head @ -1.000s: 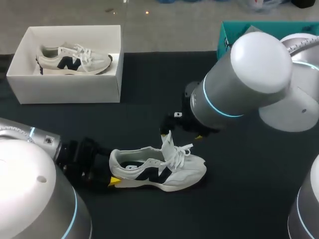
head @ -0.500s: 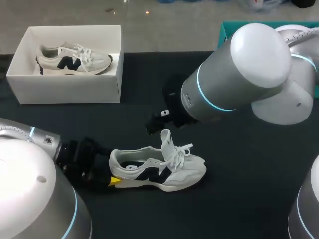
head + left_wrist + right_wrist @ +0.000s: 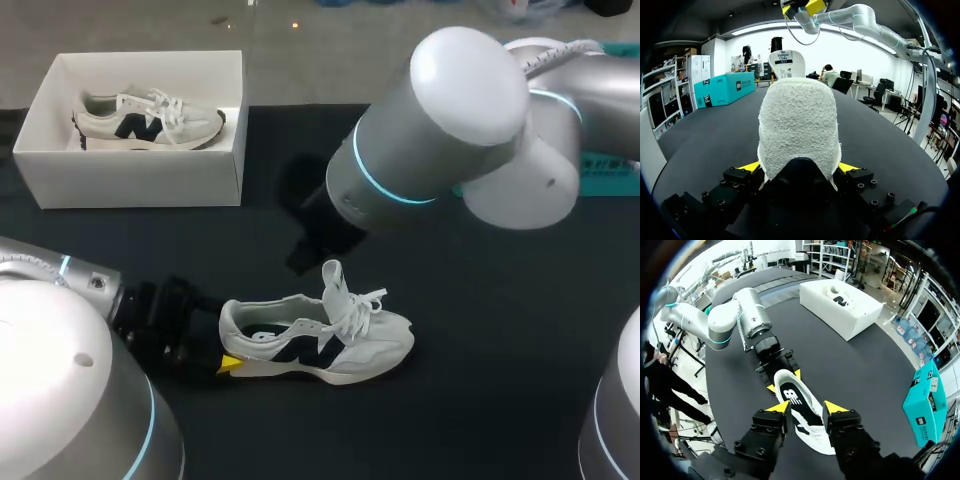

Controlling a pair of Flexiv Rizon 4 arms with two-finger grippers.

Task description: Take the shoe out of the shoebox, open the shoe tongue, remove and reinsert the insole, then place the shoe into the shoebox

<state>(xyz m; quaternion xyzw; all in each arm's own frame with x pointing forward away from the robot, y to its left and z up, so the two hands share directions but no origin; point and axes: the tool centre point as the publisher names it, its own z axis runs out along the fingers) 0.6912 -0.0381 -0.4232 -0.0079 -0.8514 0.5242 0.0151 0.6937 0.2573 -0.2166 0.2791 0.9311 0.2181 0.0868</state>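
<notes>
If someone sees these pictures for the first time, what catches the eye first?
A white shoe stands on the black table, its heel clamped in the left gripper. The bulky right arm hangs over it, right gripper open. At the far left corner a white shoebox holds a second shoe.

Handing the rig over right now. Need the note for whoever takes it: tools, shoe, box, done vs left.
Left tool: shut on the heel of the shoe, which sits on its sole on the table.
Right tool: open, empty, hovering above the shoe.
Shoebox: far left of the table, open, with a second shoe inside.
Done: shoe is out of the box; its tongue stands up.
Cannot tell: whether the insole has been out and back in.
Left: the insole step if not done, then the shoe into the shoebox.
</notes>
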